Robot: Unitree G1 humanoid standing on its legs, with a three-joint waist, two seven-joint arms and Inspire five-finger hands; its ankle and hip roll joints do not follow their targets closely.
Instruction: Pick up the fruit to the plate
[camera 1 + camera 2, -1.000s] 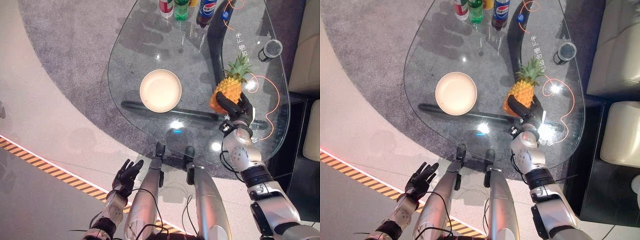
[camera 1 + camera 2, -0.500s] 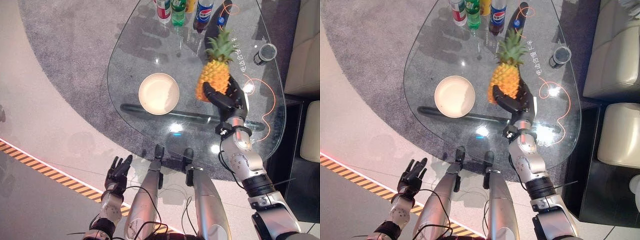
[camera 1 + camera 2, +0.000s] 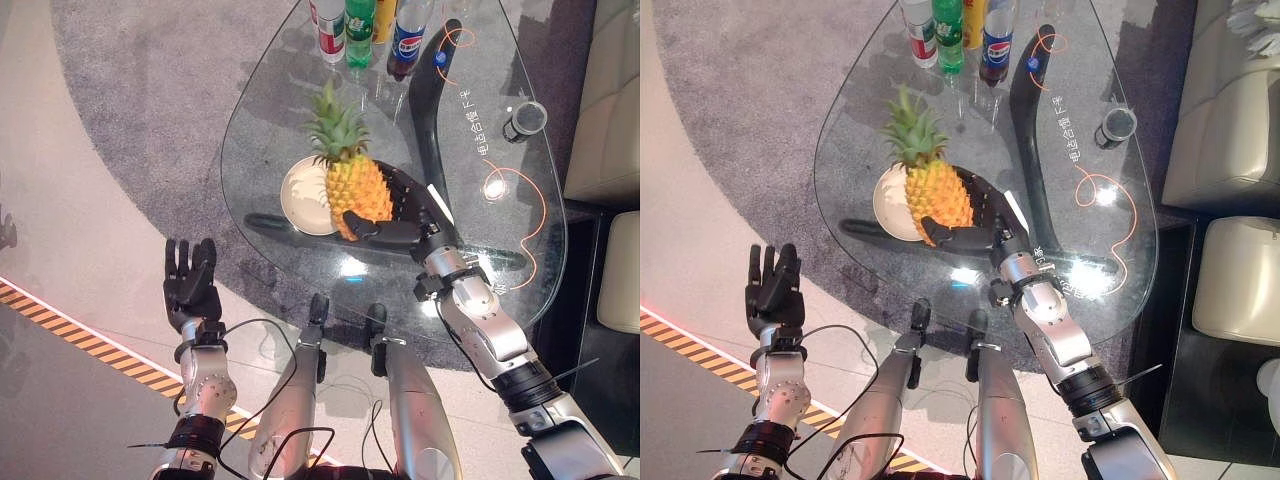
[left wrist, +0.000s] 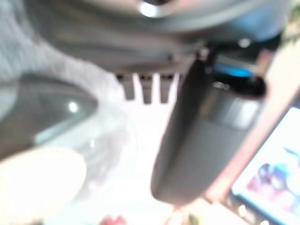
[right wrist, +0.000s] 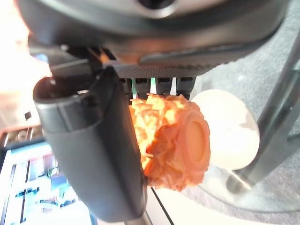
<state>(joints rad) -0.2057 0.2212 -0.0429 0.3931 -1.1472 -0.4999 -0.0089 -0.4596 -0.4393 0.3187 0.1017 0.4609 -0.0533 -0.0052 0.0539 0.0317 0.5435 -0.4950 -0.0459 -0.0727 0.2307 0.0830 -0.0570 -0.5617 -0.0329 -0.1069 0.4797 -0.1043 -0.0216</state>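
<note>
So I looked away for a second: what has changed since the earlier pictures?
The right hand, still shut on the pineapple, has carried it leftward from the table's right side to above the plate. The left hand has risen, fingers straight. The plate, the bottles and the cup stayed put.

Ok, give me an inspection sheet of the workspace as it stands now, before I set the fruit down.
Surface: teardrop-shaped glass table on a dark curved base, with bright glare spots.
Job's things: orange pineapple with green crown, held above the round cream plate, overlapping its right part; not released.
Clutter: row of drink bottles at the far edge; small dark cup far right.
Robot hands: right robot hand curled round the pineapple; left robot hand raised off the table, fingers straight, holding nothing.
Cables: thin orange looping line at the table's right; whether cable or print, cannot tell.
Surroundings: grey carpet, pale floor with striped hazard tape, beige sofa.
</note>
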